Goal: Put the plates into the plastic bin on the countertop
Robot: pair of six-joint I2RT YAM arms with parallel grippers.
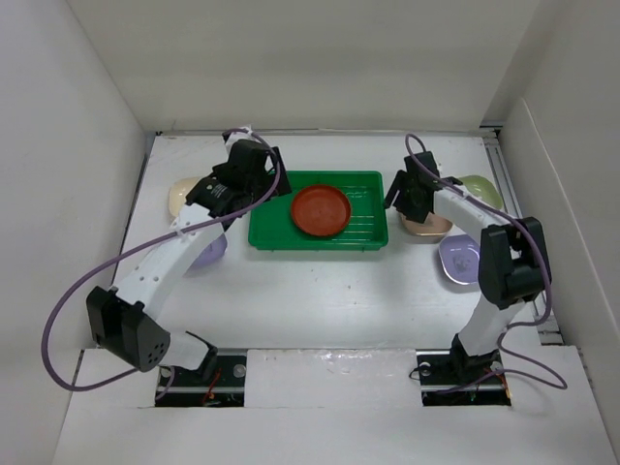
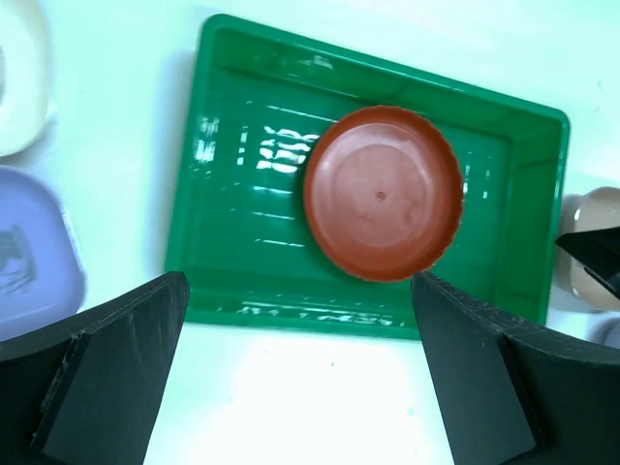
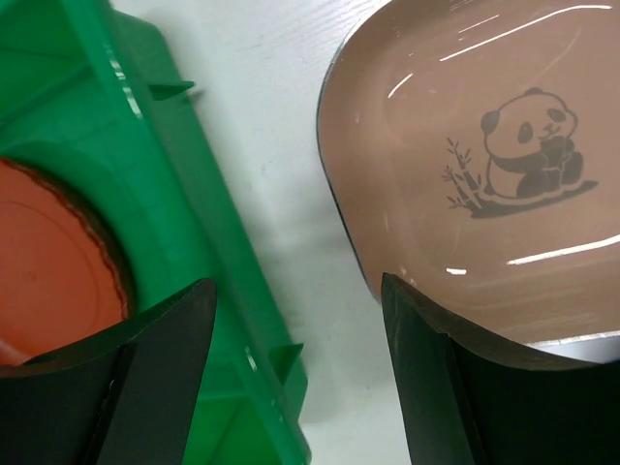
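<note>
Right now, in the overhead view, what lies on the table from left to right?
Cream dish → green bin holding a reddish-brown plate → pinkish-tan dish → light green dish.

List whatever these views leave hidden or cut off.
Lavender dish: left wrist view, cut by the left edge; top view, mostly under the left arm.
Pinkish-tan dish: right wrist view, cut by the right edge; top view, largely beneath the right gripper.
Red plate: right wrist view, cut by the left edge and covered by a finger.
Light green dish: top view, partly behind the right arm.
</note>
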